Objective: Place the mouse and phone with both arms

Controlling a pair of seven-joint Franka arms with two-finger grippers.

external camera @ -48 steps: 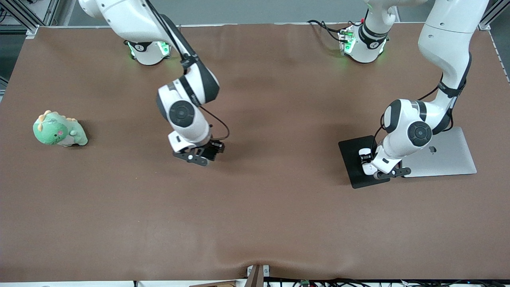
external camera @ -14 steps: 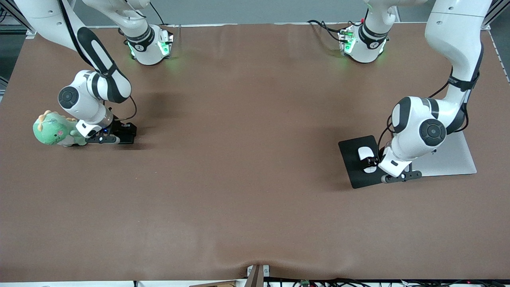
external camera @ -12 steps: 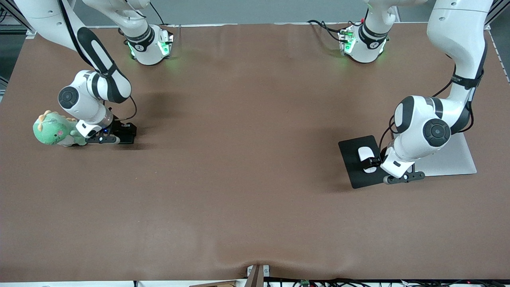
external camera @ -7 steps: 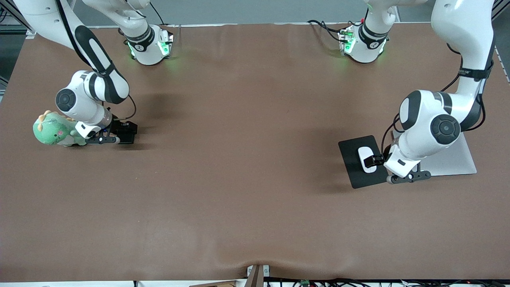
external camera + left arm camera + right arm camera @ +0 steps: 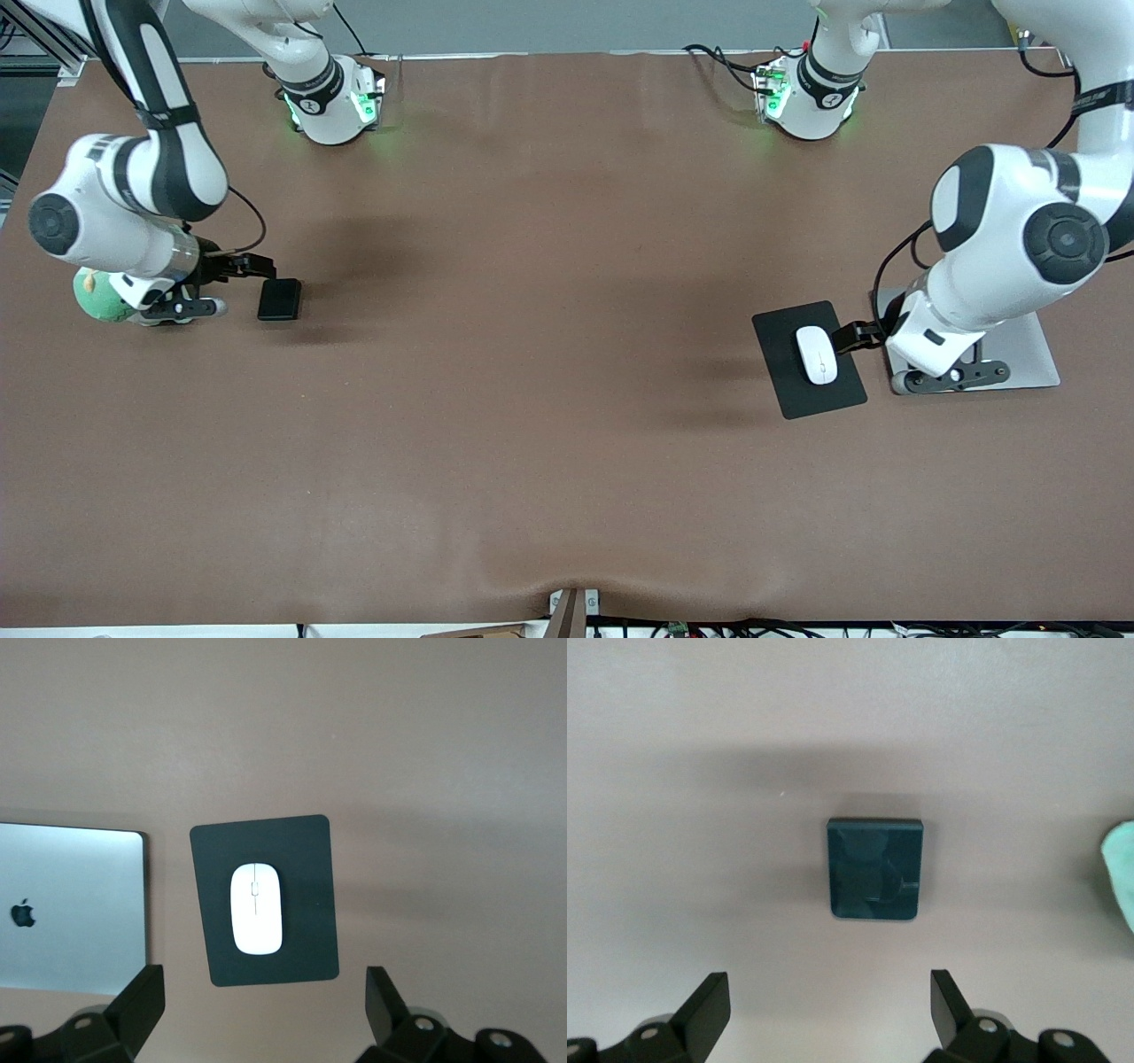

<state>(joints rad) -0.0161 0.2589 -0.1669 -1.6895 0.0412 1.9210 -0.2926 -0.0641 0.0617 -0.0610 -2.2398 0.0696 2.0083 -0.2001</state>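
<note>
Mouse [image 5: 817, 354] lies on black pad [image 5: 788, 390], long axis along pad length; left tool [image 5: 895, 350] spread, empty, over laptop [image 5: 1028, 354] edge just beside. Phone [image 5: 279, 299] flat on desk [image 5: 532, 399]; right tool [image 5: 208, 288] spread, empty, between phone and green toy [image 5: 93, 301]. Both things appear placed; each arm nearer own thing.

The green plush toy [image 5: 99, 299] at the right arm's end of the counter is mostly covered by the right arm's wrist, and the right wrist view cuts it at the picture's edge. The silver laptop [image 5: 1028, 350] is largely hidden under the left arm, and the left wrist view crops it. Both wrist views show only the tips of their own jaws.
</note>
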